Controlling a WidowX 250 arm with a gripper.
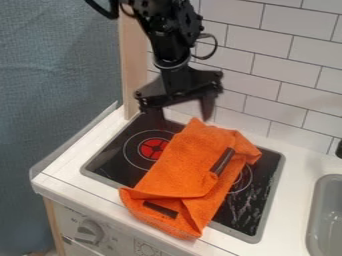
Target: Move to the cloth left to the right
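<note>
Well, your pincer point(180, 119), empty and spread wide, is near the stove's back edge point(276, 151); the cloth point(188, 170) runs from there frontwards

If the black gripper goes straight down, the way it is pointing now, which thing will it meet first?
Probably the upper end of the orange cloth, which lies just below the gripper in the picture. Depth is unclear, so it might instead meet the cooktop behind the cloth.

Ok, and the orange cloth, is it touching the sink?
Apart: the camera view shows stovetop and white counter between the orange cloth and the sink.
</note>
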